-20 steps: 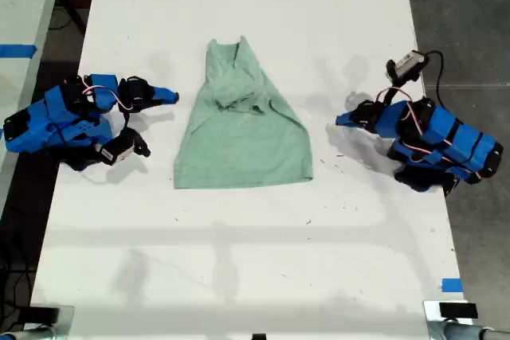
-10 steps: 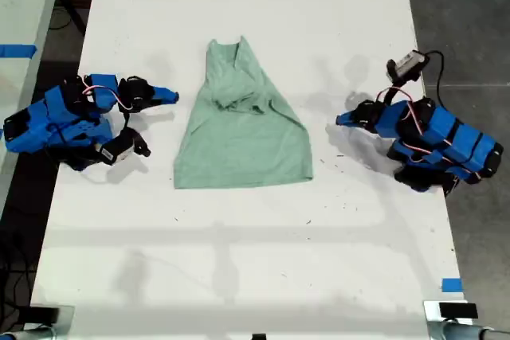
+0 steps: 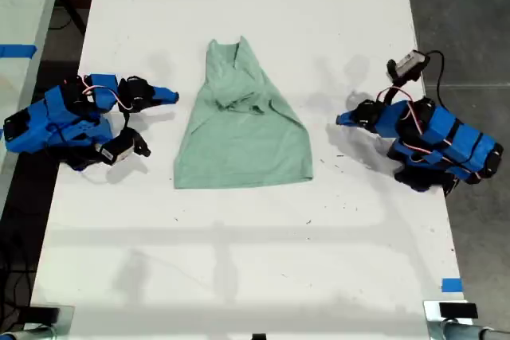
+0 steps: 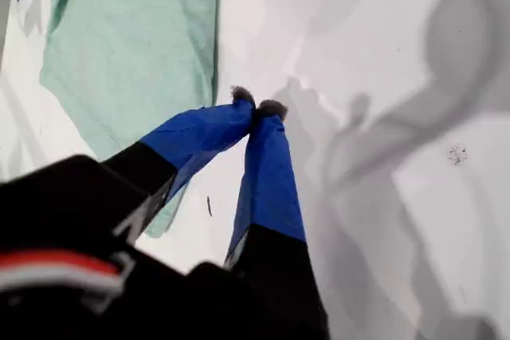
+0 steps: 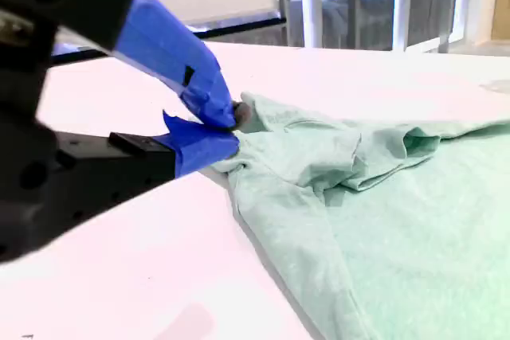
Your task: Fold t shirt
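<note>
The pale mint-green t shirt [image 3: 243, 133] lies flat on the white table [image 3: 239, 260], narrow at the far end and wide at the near hem, with a bunched fold near its middle. My first gripper [image 3: 341, 120] is at the exterior view's right, shut, a short gap from the shirt's edge. In its wrist view the fingertips [image 4: 256, 103] touch over bare table, with the t shirt [image 4: 135, 45] beyond. My second gripper [image 3: 172, 96] is at the exterior view's left, shut and holding nothing, just off the shirt's edge. Its tips [image 5: 231, 121] sit low before the t shirt [image 5: 398, 212].
Both arm bases sit near the table's long edges in the exterior view. A blue tape strip [image 3: 451, 285] marks the table's near corner at the exterior view's right. Another tape piece [image 3: 16, 50] lies on a neighbouring surface at that view's left. Dark floor borders both sides.
</note>
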`<move>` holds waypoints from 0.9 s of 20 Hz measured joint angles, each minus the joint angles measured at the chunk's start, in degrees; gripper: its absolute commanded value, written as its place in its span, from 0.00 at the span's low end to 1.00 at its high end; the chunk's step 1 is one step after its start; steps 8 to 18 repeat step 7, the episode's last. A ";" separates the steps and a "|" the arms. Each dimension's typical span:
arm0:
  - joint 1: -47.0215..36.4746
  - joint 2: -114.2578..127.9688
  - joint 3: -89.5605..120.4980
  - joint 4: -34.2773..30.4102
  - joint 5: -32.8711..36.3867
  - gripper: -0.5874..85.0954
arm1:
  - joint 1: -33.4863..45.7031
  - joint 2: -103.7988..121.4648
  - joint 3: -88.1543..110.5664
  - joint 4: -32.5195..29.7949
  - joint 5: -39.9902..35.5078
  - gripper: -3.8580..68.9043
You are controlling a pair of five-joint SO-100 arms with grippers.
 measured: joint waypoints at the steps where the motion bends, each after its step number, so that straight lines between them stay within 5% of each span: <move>1: -0.09 0.00 0.00 0.00 0.00 0.01 | -0.09 0.00 0.00 0.00 0.00 0.08; 18: -0.62 0.00 0.00 0.00 0.00 0.01 | 0.09 0.00 0.00 0.00 0.00 0.08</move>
